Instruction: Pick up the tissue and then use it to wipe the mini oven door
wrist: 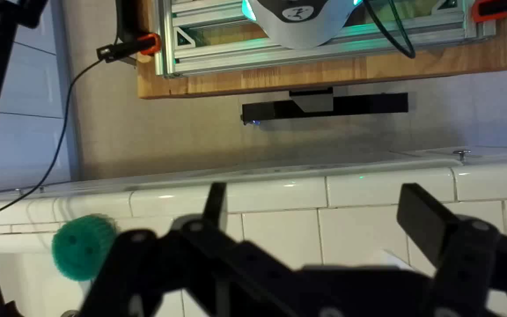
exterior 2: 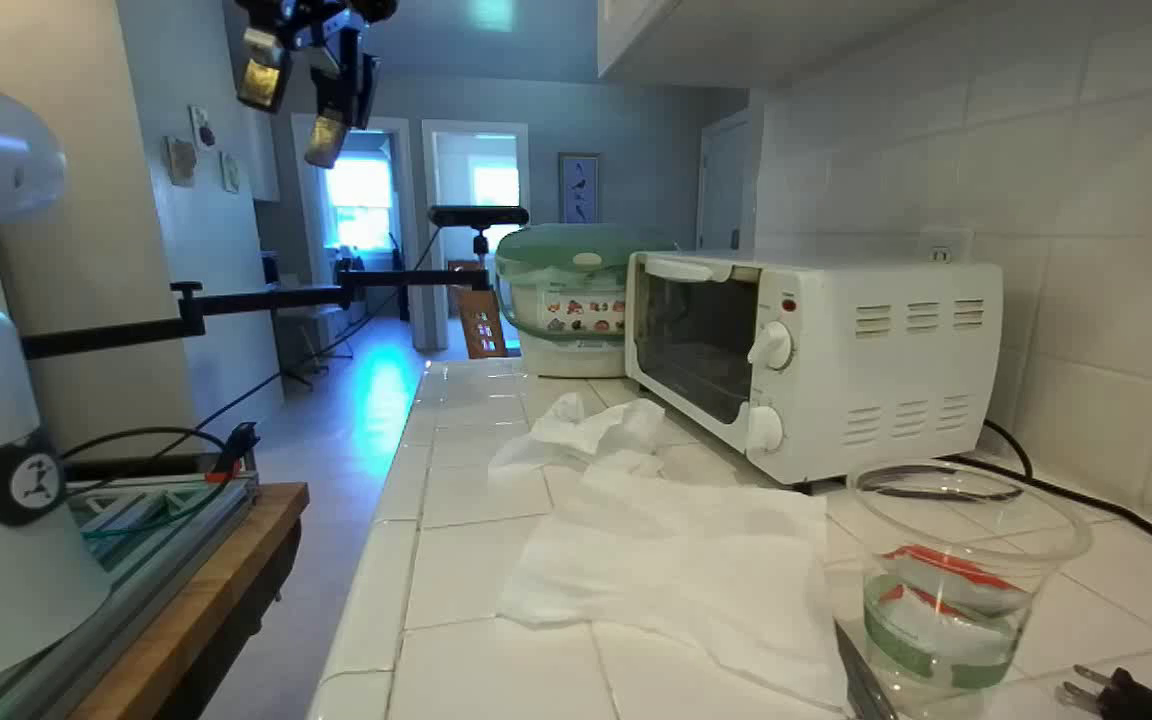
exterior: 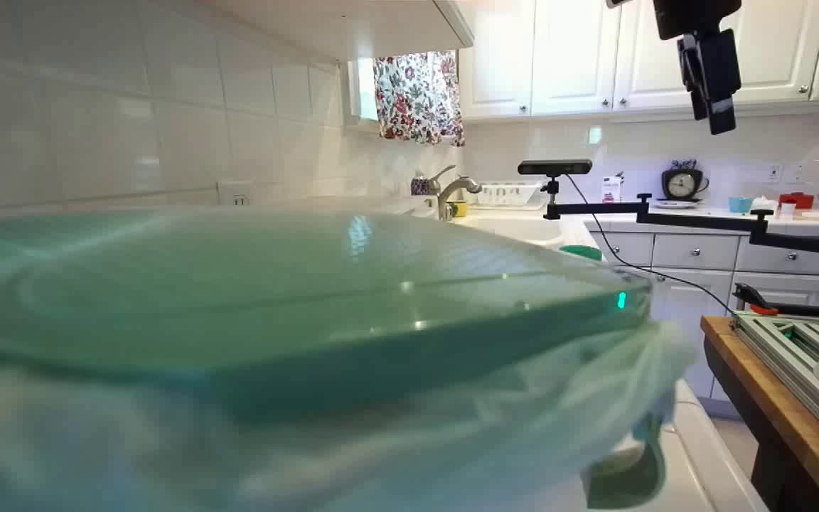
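Note:
Two white tissues lie on the tiled counter in an exterior view: a crumpled tissue point(exterior 2: 586, 432) in front of the oven door and a flat, spread tissue point(exterior 2: 681, 570) nearer the camera. The white mini oven point(exterior 2: 886, 360) stands against the tiled wall; its dark glass door point(exterior 2: 696, 340) is shut and faces the robot side. My gripper point(exterior 2: 294, 115) is high above the counter's level, open and empty, also seen in an exterior view point(exterior: 714, 117). In the wrist view the fingers point(wrist: 315, 207) are wide apart. A small white edge point(wrist: 392, 259) there may be tissue.
A green-lidded container point(exterior 2: 581, 290) stands beside the oven and fills an exterior view's foreground point(exterior: 274, 299). A clear cup point(exterior 2: 966, 570) with packets, a plug point(exterior 2: 1126, 695) and a cord lie near the oven. A camera on a black arm point(exterior: 701, 220) reaches across. A green brush point(wrist: 84, 246) is by the sink.

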{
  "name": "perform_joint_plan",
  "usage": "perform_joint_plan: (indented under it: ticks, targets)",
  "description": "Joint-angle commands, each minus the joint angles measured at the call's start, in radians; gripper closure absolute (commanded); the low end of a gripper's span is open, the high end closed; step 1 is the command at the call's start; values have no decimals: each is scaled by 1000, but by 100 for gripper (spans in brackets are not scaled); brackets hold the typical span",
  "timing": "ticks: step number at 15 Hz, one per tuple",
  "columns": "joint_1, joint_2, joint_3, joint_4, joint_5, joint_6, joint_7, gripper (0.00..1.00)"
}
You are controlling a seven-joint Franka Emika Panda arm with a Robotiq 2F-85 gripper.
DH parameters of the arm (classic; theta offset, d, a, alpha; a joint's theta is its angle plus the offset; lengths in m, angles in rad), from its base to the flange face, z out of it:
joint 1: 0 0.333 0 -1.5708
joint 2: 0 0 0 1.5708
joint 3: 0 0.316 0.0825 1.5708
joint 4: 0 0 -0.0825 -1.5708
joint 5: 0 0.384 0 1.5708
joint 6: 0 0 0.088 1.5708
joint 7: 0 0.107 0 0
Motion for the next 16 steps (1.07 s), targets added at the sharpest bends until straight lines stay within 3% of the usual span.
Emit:
perform_joint_plan:
  ticks: [1, 9, 16]
  targets:
    - [17, 3, -13, 3, -6, -4, 9, 0]
    - [6, 9, -10, -5, -15, 18, 31, 0]
    - [-71, 57, -53, -117, -57, 376, 127, 0]
